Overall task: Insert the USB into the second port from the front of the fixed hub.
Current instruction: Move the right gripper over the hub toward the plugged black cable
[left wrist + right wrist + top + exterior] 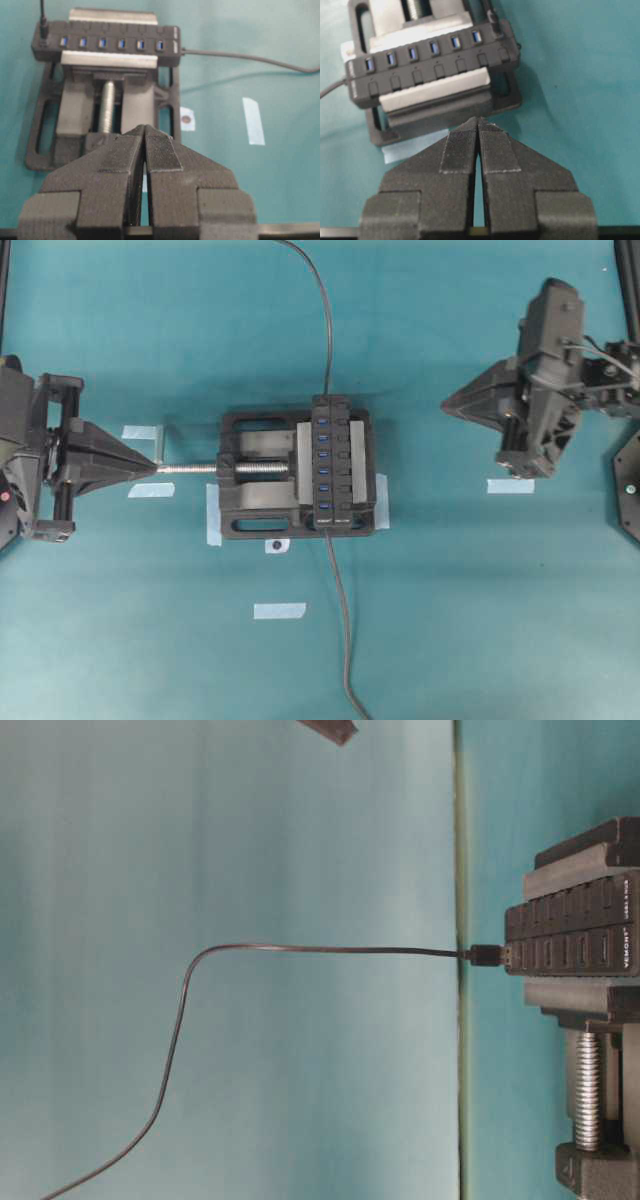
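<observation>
- Black and bar-shaped, the fixed hub [340, 465] lies clamped between the silver jaw plates of a black vise [255, 505] in the middle of the teal table [450, 620]. Its row of blue-tongued sockets faces up.
- The USB [327, 397] stands plugged into the hub's top face at the end of the row that lies toward the top of the overhead view. Six blue sockets show bare beyond it.
- From table level the plug [485, 955] sticks straight out of the hub, and its thin cable [300, 949] runs off and curves away.
- The hub's own lead [345, 640] leaves the opposite end of the bar and trails to the bottom edge of the overhead view.
- The left gripper [155, 468] has its fingers pressed together with nothing between them. Its tip sits just beside the outer end of the vise's silver screw [195, 469] and points along it toward the hub.
- Its wrist camera shows the closed fingertips [135, 145] in front of the vise, with the hub [107, 43] across the far side.
- The right gripper [445, 405] is also closed and empty. It hangs well apart from the hub on the other side, pointing toward it.
- Its wrist view shows the closed pads [492, 145] in front of the hub [430, 65], with the plug [493, 20] at the far right end of the row.
- Several pale blue tape strips [280, 610] lie on the table. A small sticker with a dark dot [275, 545] sits just beside the vise.
</observation>
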Robot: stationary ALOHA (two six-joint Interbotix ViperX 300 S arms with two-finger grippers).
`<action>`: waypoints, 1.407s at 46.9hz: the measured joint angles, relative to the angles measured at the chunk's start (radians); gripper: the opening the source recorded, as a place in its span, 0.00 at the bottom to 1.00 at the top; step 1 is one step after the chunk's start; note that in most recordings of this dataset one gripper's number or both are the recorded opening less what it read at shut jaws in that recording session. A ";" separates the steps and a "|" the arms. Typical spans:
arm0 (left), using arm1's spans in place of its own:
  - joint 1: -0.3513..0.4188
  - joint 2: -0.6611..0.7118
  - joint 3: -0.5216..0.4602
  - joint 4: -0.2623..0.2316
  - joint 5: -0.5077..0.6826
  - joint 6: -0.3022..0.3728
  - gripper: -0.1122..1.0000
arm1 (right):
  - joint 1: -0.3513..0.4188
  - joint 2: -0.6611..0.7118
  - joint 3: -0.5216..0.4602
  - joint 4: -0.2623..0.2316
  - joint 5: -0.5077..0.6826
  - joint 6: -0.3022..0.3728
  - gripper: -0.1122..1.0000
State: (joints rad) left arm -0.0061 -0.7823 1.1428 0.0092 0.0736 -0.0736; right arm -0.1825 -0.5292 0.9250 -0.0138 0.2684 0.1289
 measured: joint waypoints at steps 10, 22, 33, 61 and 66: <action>0.000 0.008 0.000 0.000 0.000 -0.002 0.12 | -0.008 0.072 -0.046 -0.014 0.000 -0.018 0.13; 0.000 0.011 0.000 0.000 0.000 -0.002 0.12 | -0.014 0.170 -0.106 -0.017 0.003 -0.083 0.13; 0.000 0.011 0.000 0.000 0.000 -0.002 0.12 | -0.025 0.259 -0.163 -0.017 0.000 -0.132 0.13; 0.002 0.012 0.000 0.000 0.012 -0.002 0.12 | -0.032 0.417 -0.252 -0.017 -0.003 -0.167 0.13; 0.000 0.012 0.000 0.002 0.014 0.000 0.12 | -0.034 0.436 -0.267 -0.017 -0.006 -0.167 0.13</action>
State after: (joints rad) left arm -0.0061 -0.7701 1.1428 0.0107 0.0874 -0.0736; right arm -0.2163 -0.0936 0.6581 -0.0307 0.2623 -0.0383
